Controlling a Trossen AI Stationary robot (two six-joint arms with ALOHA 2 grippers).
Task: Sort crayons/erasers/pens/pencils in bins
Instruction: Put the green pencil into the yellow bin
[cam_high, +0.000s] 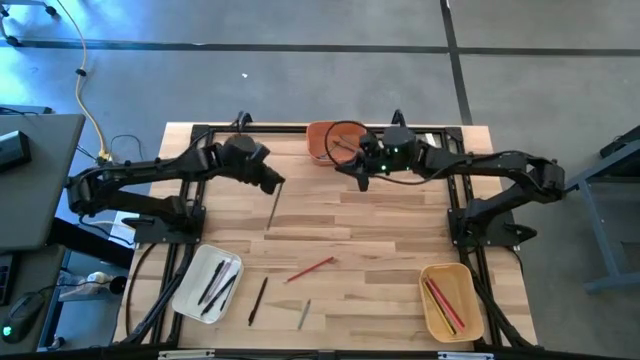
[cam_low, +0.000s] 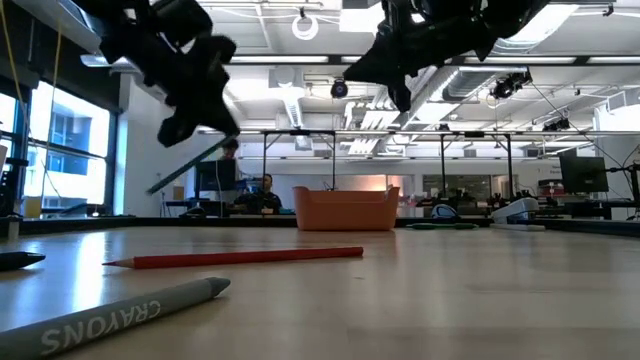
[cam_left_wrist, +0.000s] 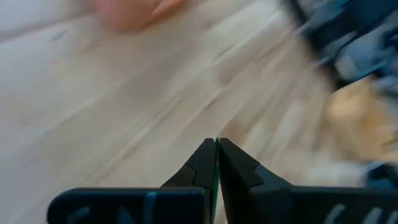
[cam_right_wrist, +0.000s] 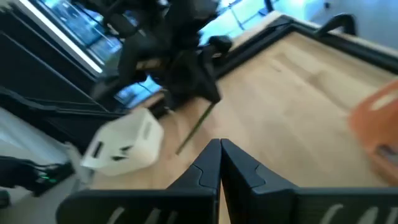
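Observation:
My left gripper hangs over the table's far left part, shut on a thin dark-green stick that is lifted off the wood. My right gripper is shut and holds nothing, just in front of the orange bin at the far edge. A red pencil, a black pen and a grey crayon lie flat on the table's near half. The white bin at the near left holds dark sticks. The tan-yellow bin at the near right holds red ones. My left gripper pinches the green stick between its two fingers at the stick's upper end. The fingers come slanting down from the table's left. The stick hangs tilted below the fingers, its free end clear of the table.
A black frame runs along the table's far and side edges, with both arm bases on it. The middle of the table between the two grippers and the loose sticks is bare wood. Beyond the far edge, the low view shows a room with people seated.

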